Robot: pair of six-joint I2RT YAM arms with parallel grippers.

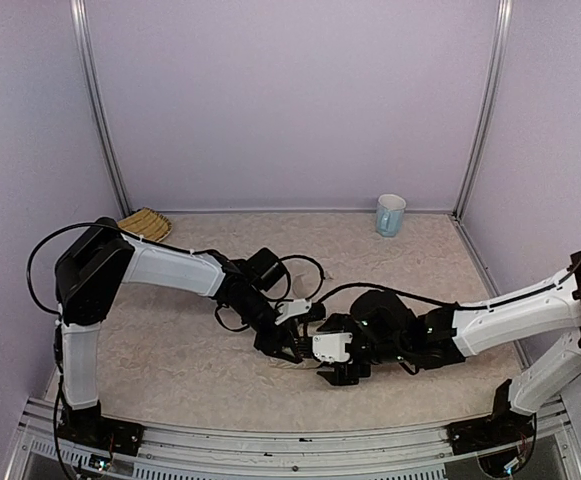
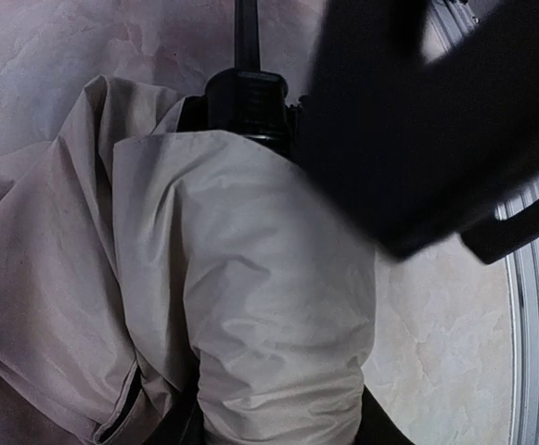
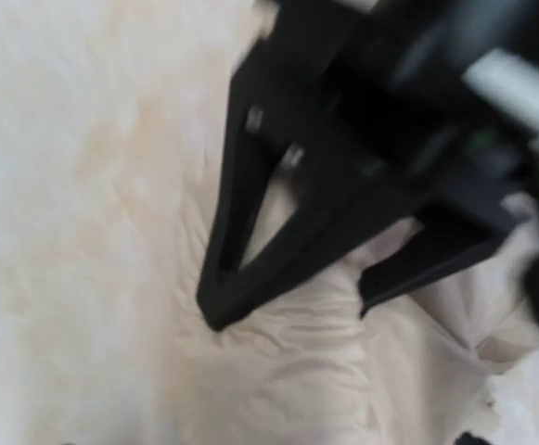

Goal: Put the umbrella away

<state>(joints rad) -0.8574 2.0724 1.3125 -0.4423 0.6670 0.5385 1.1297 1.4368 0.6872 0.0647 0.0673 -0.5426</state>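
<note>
The umbrella's cream crinkled canopy fills the left wrist view, with its black shaft running up from a black collar. My left gripper is shut on a bunched fold of the canopy, its dark fingers pinching the fabric on both sides. In the top view the left gripper and right gripper meet low over the table's middle and hide most of the umbrella. The right wrist view shows the canopy with the left gripper's black fingers pressed on it. My right gripper looks open, holding nothing.
A woven straw basket lies at the back left corner. A pale blue mug stands at the back right by the wall. Black cables loop over the table behind the grippers. The metal rail marks the near edge.
</note>
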